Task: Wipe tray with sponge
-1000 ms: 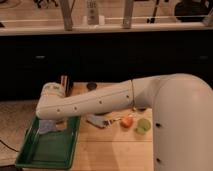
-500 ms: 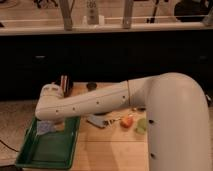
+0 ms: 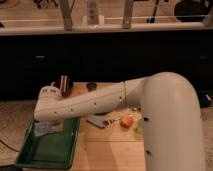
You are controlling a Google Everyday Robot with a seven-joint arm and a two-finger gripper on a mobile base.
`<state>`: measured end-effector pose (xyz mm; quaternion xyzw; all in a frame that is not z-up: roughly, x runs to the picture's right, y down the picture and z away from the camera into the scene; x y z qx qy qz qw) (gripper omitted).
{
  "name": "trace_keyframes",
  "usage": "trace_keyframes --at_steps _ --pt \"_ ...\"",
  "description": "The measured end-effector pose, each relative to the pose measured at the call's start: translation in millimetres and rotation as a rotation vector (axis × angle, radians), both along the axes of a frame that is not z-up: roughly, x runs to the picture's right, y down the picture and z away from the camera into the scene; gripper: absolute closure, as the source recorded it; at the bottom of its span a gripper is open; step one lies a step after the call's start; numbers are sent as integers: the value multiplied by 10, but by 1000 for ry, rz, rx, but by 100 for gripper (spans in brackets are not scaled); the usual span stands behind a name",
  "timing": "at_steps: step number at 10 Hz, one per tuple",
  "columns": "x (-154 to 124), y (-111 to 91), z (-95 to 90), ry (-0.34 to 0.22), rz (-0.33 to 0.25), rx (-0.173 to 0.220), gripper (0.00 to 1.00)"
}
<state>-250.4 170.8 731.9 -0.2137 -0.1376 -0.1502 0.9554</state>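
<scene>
Green tray (image 3: 60,150): sits at the wooden table's (image 3: 110,150) left edge. Contents: none seen. Gripper (image 3: 50,126): hidden beneath the white arm (image 3: 90,102) over the far left corner, clenched; it grips one light-blue sponge. Beside tray: blue-grey piece (image 3: 97,121), orange item (image 3: 127,122).

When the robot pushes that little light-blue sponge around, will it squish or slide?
The small light-blue sponge looks soft with wavy edges, so it would probably squish and bend. The large green plastic tray looks smooth, so it likely slides easily. The gripper, hidden behind the arm, holds the sponge with fingers shut.
</scene>
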Motion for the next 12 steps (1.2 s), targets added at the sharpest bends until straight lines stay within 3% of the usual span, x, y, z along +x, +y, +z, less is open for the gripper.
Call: trace_keyframes --at_steps 12 --pt "-230 294 166 -108 -67 -2 99"
